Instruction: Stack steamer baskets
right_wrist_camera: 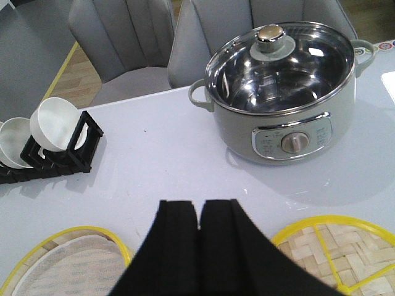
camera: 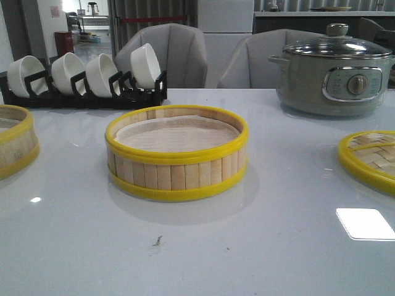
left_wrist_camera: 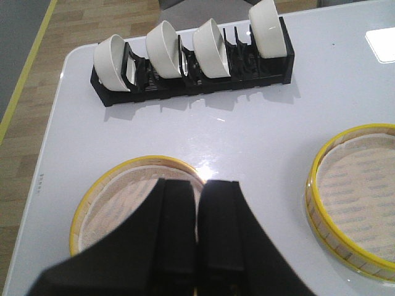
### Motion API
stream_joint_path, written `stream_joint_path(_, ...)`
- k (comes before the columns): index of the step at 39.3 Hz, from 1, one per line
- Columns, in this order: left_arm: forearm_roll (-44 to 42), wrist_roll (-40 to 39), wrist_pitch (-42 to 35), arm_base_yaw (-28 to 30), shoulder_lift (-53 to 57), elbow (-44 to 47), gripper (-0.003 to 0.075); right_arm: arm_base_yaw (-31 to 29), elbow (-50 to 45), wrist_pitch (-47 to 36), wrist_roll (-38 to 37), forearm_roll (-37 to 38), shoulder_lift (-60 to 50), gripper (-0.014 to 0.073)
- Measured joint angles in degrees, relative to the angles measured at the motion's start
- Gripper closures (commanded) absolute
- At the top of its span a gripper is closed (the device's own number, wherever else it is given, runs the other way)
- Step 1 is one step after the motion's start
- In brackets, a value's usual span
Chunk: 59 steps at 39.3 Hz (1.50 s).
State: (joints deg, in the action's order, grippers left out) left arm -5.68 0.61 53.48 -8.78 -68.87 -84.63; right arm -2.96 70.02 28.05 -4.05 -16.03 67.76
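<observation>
One steamer basket (camera: 176,154) with yellow rims and a white paper liner stands in the middle of the white table. It also shows in the left wrist view (left_wrist_camera: 355,197) and in the right wrist view (right_wrist_camera: 62,268). The second steamer basket (camera: 13,140) stands at the table's left edge. My left gripper (left_wrist_camera: 199,185) is shut and empty, raised over that left basket (left_wrist_camera: 123,203). My right gripper (right_wrist_camera: 199,205) is shut and empty, raised over bare table between the middle basket and the lid. Neither gripper shows in the front view.
A flat woven-bamboo lid (camera: 370,159) with a yellow rim lies at the right edge, also in the right wrist view (right_wrist_camera: 339,253). A black rack with several white bowls (camera: 86,80) stands at the back left. A grey electric pot (camera: 333,71) with a glass lid stands at the back right.
</observation>
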Motion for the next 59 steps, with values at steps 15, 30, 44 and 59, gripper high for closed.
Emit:
stream_joint_path(15, 0.0, 0.0, 0.9, 0.0, -0.1, 0.0, 0.0451, 0.0, 0.0, 0.0, 0.0, 0.0, 0.1, 0.0095)
stream_joint_path(30, 1.3, 0.0, 2.7, 0.0, -11.6, 0.0, 0.0192, 0.0, 0.0, 2.5, 0.0, 0.0, 0.1, 0.0097)
stream_joint_path(44, 2.2, -1.0, -0.4, 0.0, -26.6, 0.0, 0.0195, 0.0, 0.0, 3.9, 0.0, 0.0, 0.2, 0.0097)
stream_joint_path(59, 1.8, -1.8, -6.2, 0.0, -40.6, 0.0, 0.0195, 0.0, 0.0, 5.8, 0.0, 0.0, 0.2, 0.0097)
